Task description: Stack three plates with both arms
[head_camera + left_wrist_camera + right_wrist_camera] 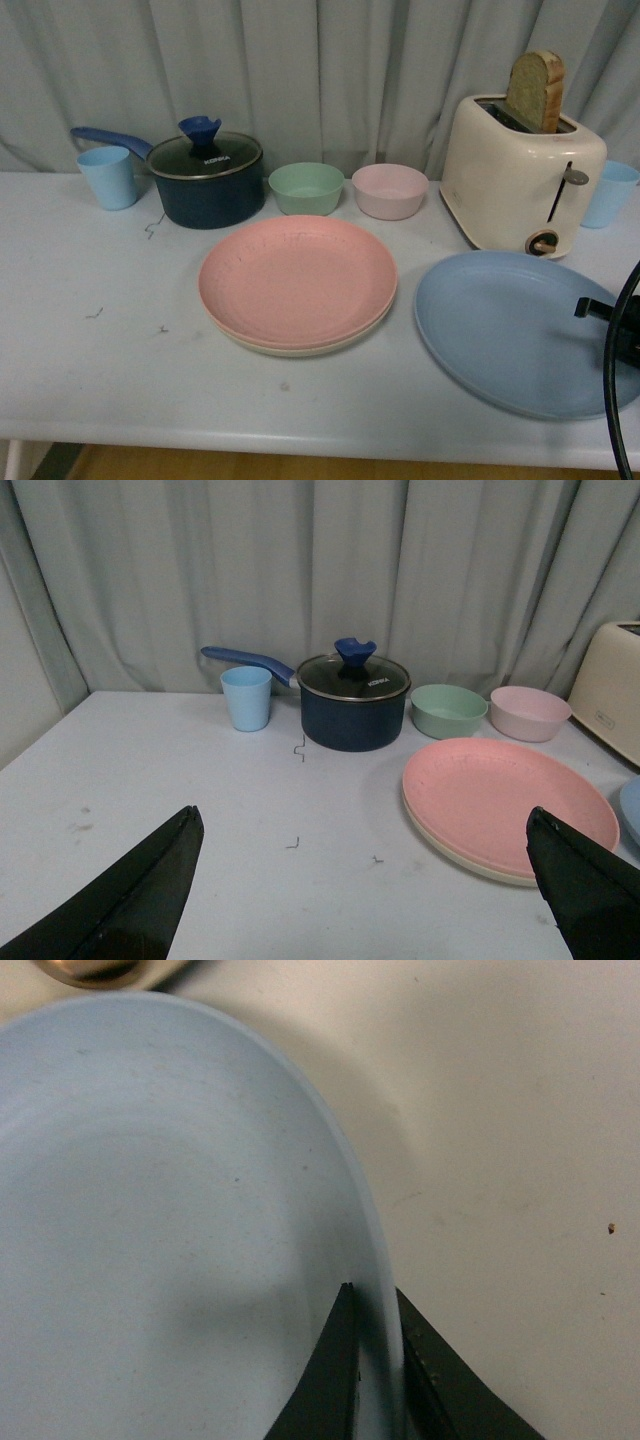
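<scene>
Plates, stacked: pink plate (pixel 297 278) lies on beige plate (pixel 300 350) at centre of table (pixel 100 350); only the beige rim shows.
Plate, loose: blue plate (pixel 500 325) flat on the table, at 4 o'clock from the stack, not touching it; toaster (pixel 520 180) at its 12 o'clock.
Tool, right: right gripper (pixel 372 1290) at the blue plate's 3 o'clock edge, fingers pinched on the rim.
Tool, left: left gripper (pixel 362 815) spread wide, holding nothing, above the table.

Two stacked plates (pixel 297 280) centre, single plate (pixel 500 330) right, toaster (pixel 515 180) behind it, pot (pixel 205 190) back left
</scene>
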You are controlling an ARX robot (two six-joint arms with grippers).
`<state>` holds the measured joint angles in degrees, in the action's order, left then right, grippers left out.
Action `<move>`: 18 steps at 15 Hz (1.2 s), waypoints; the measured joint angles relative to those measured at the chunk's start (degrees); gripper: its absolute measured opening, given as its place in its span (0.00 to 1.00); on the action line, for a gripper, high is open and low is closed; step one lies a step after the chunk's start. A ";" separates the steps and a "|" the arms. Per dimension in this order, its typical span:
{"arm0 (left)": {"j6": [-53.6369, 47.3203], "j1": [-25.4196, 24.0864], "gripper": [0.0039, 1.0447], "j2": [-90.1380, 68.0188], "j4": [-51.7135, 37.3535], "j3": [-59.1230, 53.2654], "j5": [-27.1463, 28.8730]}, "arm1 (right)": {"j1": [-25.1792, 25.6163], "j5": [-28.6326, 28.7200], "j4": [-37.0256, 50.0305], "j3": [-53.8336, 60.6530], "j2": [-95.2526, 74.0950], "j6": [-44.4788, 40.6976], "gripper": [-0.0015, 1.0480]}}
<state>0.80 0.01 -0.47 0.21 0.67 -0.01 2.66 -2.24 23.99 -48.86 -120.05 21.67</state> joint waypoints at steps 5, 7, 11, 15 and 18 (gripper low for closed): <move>0.00 0.00 0.94 0.00 0.00 0.00 0.02 | 1.20 5.33 4.02 12.81 14.93 -3.52 0.03; -0.02 0.00 0.94 0.00 0.00 0.00 0.00 | 0.61 7.39 1.70 13.00 20.35 -4.35 0.03; -0.02 0.00 0.94 0.00 -0.02 0.00 0.02 | -10.08 10.82 -2.51 1.07 16.92 3.91 0.03; -0.02 0.00 0.94 0.00 0.00 0.00 0.00 | -16.31 6.21 -7.65 -13.05 4.50 9.51 0.03; -0.02 0.00 0.94 0.00 0.00 0.00 0.00 | -18.38 4.15 -11.02 -20.74 -0.94 13.09 0.03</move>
<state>0.78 0.01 -0.47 0.21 0.67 -0.01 -15.73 1.91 12.97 -69.60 -120.99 34.76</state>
